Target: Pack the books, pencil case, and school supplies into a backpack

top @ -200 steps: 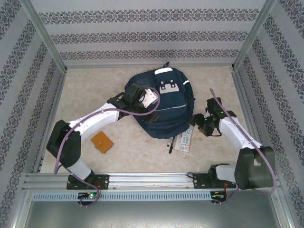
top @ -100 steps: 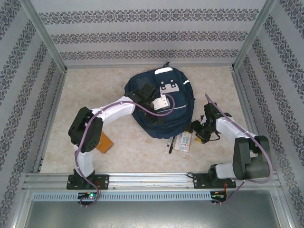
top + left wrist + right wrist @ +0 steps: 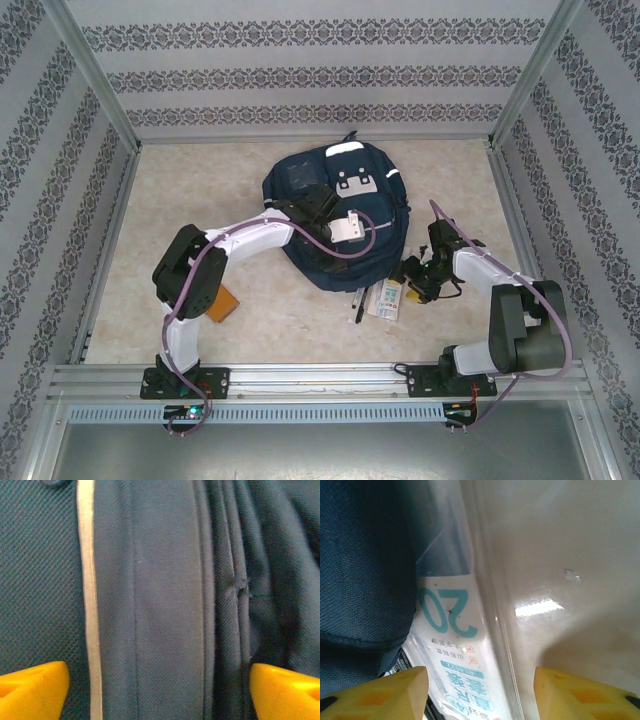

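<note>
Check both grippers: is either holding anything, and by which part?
Nothing held. Left gripper open over the backpack fabric; right gripper open, straddling the pencil case edge.

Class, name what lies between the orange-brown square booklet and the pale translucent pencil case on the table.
In the top view, mostly bare beige tabletop, then slim black pens lying right beside the pale translucent pencil case.

Patterned walls [image 3: 320, 75], beige speckled tabletop [image 3: 200, 190]

Beige marbled tabletop [image 3: 190, 190]; patterned wallpaper walls [image 3: 300, 75]; aluminium rail [image 3: 320, 375] along near edge.
</note>
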You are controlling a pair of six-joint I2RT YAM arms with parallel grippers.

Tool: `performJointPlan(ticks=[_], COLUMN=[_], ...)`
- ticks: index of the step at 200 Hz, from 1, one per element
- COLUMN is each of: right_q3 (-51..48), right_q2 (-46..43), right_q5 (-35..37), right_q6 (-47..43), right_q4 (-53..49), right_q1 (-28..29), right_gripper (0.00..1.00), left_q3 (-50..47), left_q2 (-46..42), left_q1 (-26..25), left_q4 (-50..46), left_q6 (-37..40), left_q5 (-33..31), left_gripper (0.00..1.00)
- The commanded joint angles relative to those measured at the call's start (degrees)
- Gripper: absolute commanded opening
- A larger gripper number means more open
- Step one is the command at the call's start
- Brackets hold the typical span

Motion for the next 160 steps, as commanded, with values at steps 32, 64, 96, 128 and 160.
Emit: performJointPlan(ticks=[32, 64, 96, 128, 160], right_q3=[-1.8, -1.9, -1.9, -1.8, -3.5], right_q2=[0.8, 2.2, 4.3, 7.2, 4.0], right_q5=[-4.3, -6.8, -7.2, -6.1, -2.9], right_q6=[0.4, -2.0, -3.1, -1.4, 3.5], right_q4=[2.2, 2.2, 4.2, 6.8, 8.9], right_q1=[-0.3, -0.2, 0.0, 0.7, 0.6], right_gripper=[0.57, 0.53, 0.48, 0.11, 0.00], left_q3=[5.0, 6.3, 9.4, 13.8, 15.2], left_q2=[2.9, 1.5, -0.8, -2.2, -4.1], left_q1=[-0.2, -0.2, 0.6, 4.2, 7.2], left_q4=[1.3, -1.2, -4.5, -6.0, -4.3], left_q6=[-3.4, -3.0, -6.2, -14.8, -20.8], left_q5=[-9.3, -6.2, -4.2, 1.5, 7.8], left_gripper=[0.27, 0.00, 0.00, 0.00, 0.00])
